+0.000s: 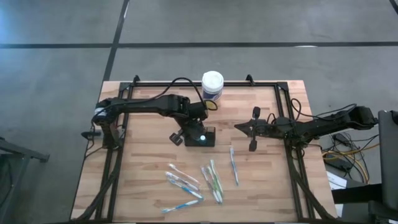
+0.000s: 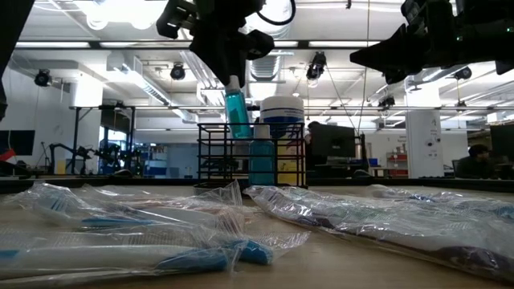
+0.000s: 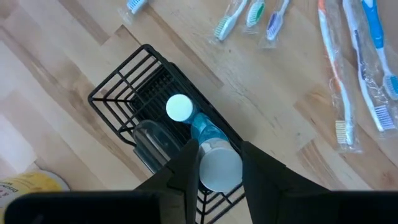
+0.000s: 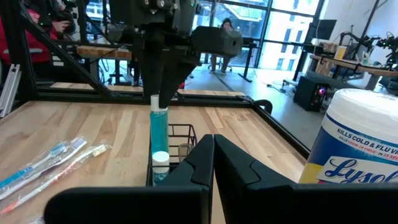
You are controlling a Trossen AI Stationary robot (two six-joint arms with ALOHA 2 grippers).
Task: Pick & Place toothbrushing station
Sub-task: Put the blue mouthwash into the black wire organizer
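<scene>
The left gripper (image 3: 214, 163) pinches a blue tube (image 4: 159, 134) above the black caddy (image 3: 134, 99); I'd lower it straight into an open slot. The right gripper (image 4: 212, 163) waits pressed together.

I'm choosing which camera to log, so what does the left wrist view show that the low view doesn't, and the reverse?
Left wrist only: looking down into the black wire caddy, its compartments, and bare wood around it. Low only: the room behind, the white-lidded canister behind the caddy, and bagged toothbrushes close up. Both: the left claw holding a teal bottle over the caddy.
</scene>
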